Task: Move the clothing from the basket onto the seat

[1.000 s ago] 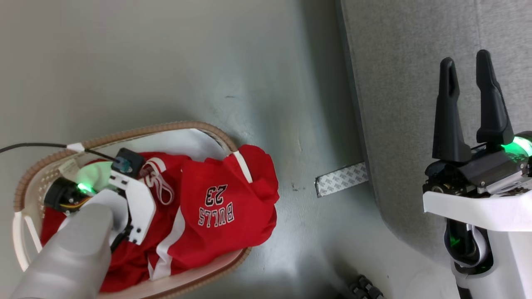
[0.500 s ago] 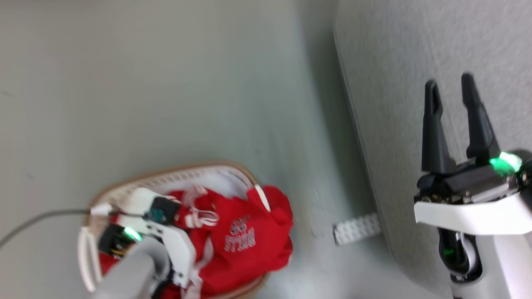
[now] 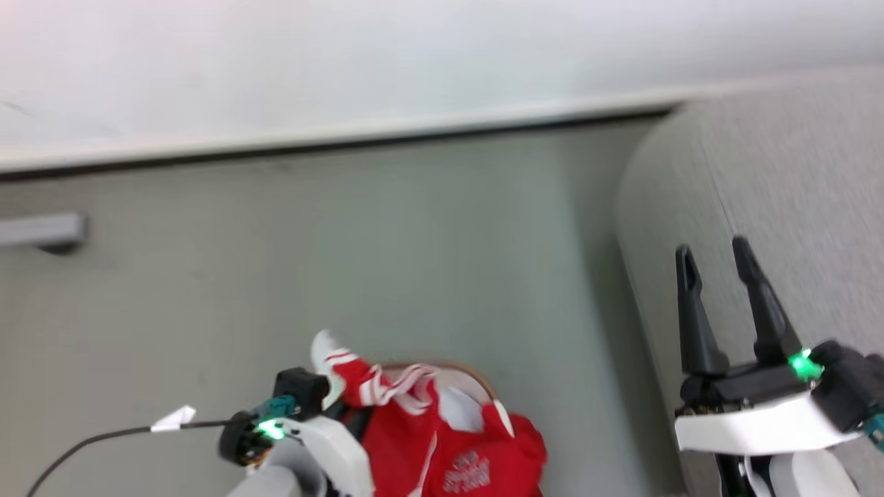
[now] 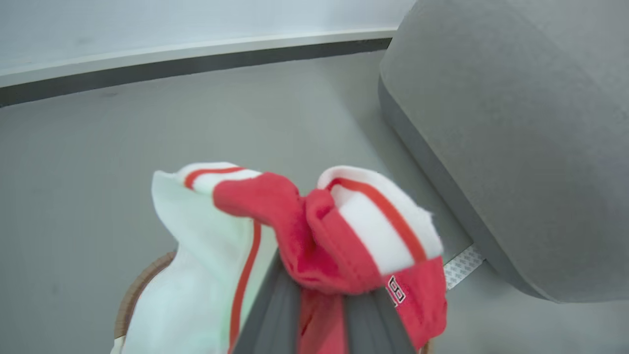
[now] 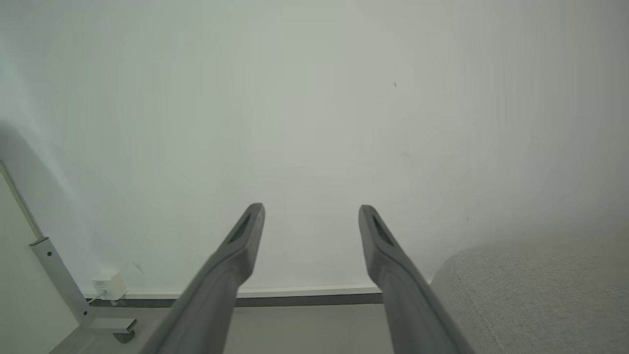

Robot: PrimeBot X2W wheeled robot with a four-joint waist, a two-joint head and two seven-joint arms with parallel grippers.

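Clothing (image 4: 314, 231) is hanging bunched from our left jaws, which we are clenching on it above the basket (image 4: 131, 299); the seat (image 4: 516, 128) is lying off to the right, nearer our right jaws, which are standing spread, empty.

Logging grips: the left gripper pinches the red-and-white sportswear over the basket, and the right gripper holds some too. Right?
No: the right wrist view shows the right gripper open and empty. The left gripper does pinch the bright red, white-striped soft sportswear over the oval brown-rimmed plastic basket.
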